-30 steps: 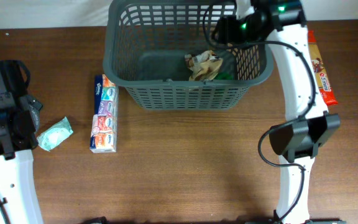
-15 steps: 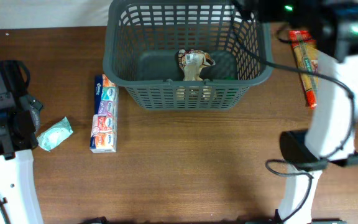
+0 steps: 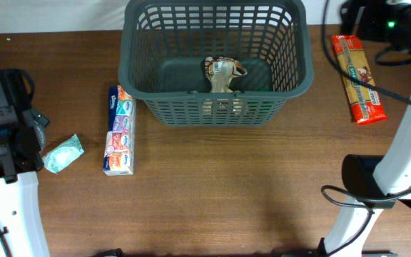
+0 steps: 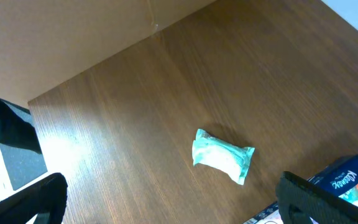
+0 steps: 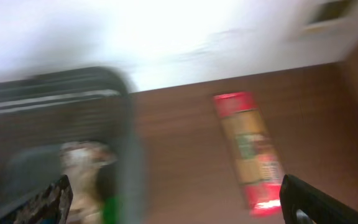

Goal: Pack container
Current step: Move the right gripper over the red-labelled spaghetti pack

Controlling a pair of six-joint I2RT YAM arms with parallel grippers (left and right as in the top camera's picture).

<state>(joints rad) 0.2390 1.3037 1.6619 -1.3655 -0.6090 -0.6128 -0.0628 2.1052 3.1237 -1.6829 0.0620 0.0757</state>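
The container (image 3: pixel 184 111) stands at the 12 o'clock side of the table (image 3: pixel 227 193), with a crumpled wrapper (image 3: pixel 223 73) already on its bottom. The pasta pack (image 3: pixel 359 78) lies on the table just beside the container, at its 3 o'clock. Its long axis runs almost from 12 to 6, leaning a little from 11 to 5.

The right gripper (image 5: pixel 174 186) is wide open and holds nothing. In its own blurred view the pack is at about 2 o'clock from the gap between the fingers, and the fingers stand across the pack's narrow width. I judge that this arm is much the nearer one for the pack.

The left gripper (image 4: pixel 169 190) is also fully open and empty. It hangs far over at 9 o'clock, above the teal packet (image 4: pixel 222 155), with the tissue packs (image 3: pixel 118 130) between it and the container.
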